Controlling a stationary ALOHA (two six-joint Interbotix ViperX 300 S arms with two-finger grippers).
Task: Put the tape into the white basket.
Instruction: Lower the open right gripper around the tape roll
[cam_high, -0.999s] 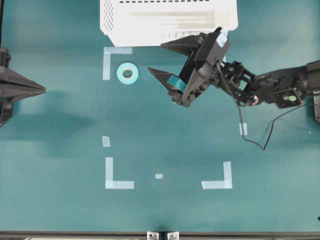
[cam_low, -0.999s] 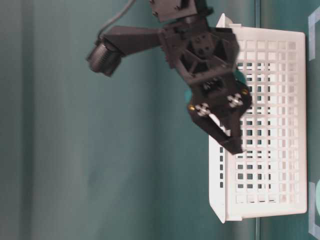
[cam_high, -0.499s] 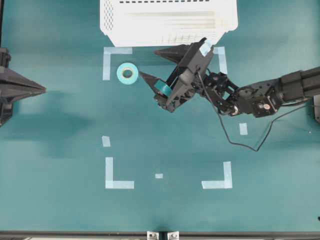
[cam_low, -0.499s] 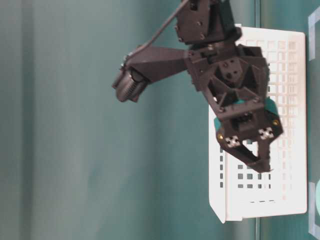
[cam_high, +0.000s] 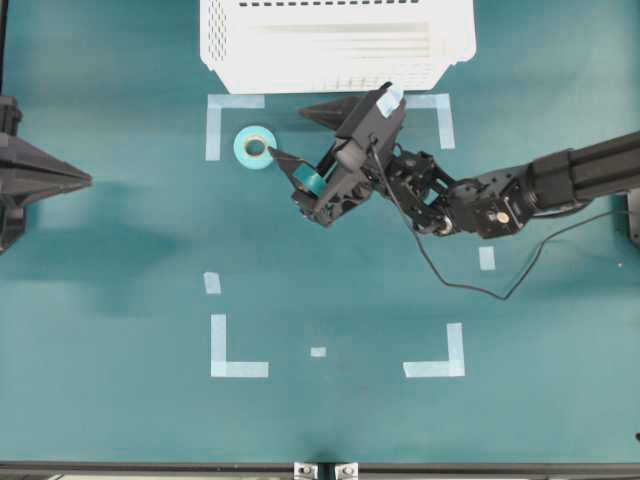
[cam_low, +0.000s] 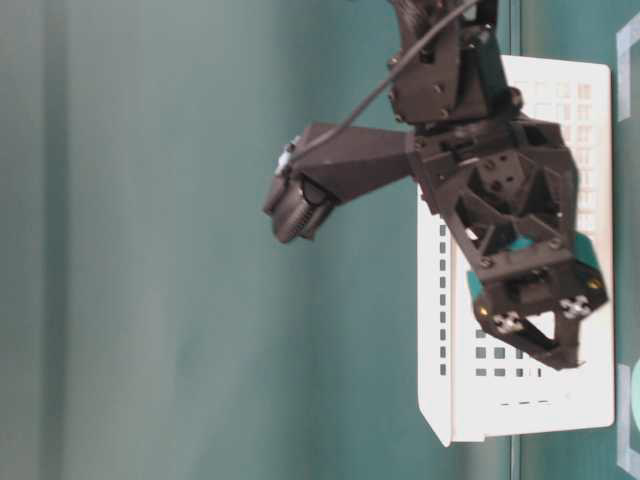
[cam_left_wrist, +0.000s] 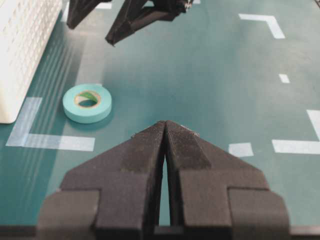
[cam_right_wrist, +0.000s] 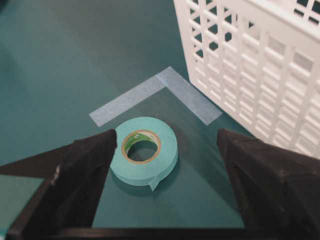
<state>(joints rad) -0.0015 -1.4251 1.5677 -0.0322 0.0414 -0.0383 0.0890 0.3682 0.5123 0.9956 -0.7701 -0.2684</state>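
The light-teal tape lies flat on the green table just below the white basket, inside a corner mark. My right gripper stands open right beside it, tips pointing left. In the right wrist view the tape sits between the two spread fingers, closer to the left one, with the basket's perforated wall at upper right. Nothing is held. My left gripper rests shut at the far left edge; its wrist view shows the closed jaws with the tape ahead on the left.
Pale-blue corner marks outline a rectangle on the table. A black cable trails under the right arm. The basket's side rises behind the right gripper in the table-level view.
The right gripper has travelled left along the basket front and lowered toward the tape, staying open. The left arm and the tape have not moved.
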